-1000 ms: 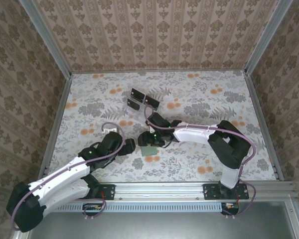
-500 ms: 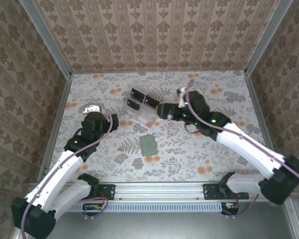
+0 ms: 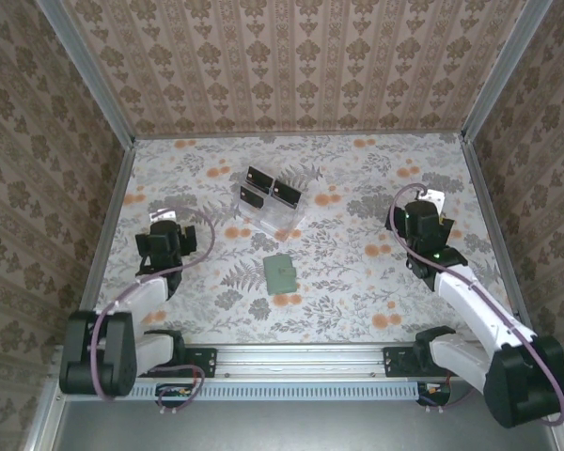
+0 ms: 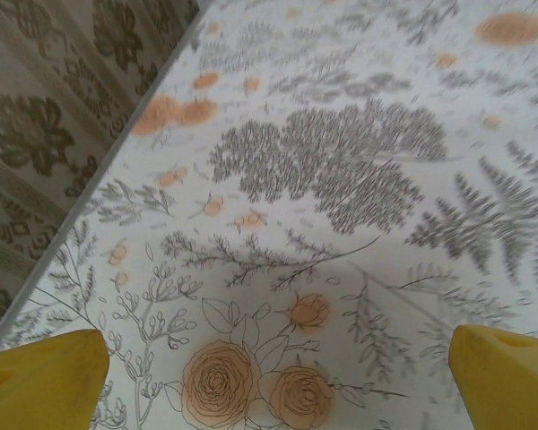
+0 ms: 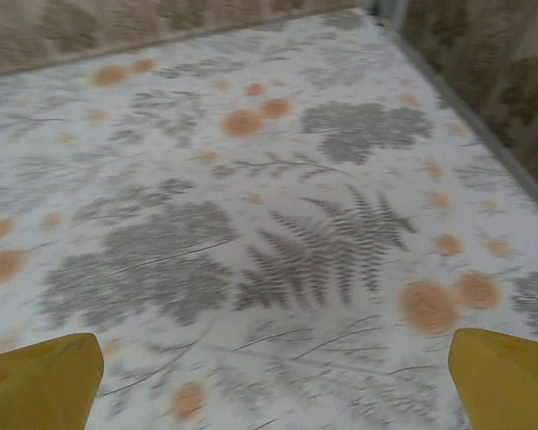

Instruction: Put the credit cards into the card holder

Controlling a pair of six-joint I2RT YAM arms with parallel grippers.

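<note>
My left gripper (image 4: 273, 385) and right gripper (image 5: 273, 376) are moving, wide open at the sides, holding nothing. The cards (image 3: 284, 192) stand up in a clear rack (image 3: 263, 215), which I think makes them easy to pinch. The card holder (image 3: 281, 272) lies flat near it.

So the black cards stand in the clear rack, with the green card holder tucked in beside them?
No. The top external view shows the card holder lying flat on the table, apart from the clear rack; the cards do stand there.
</note>
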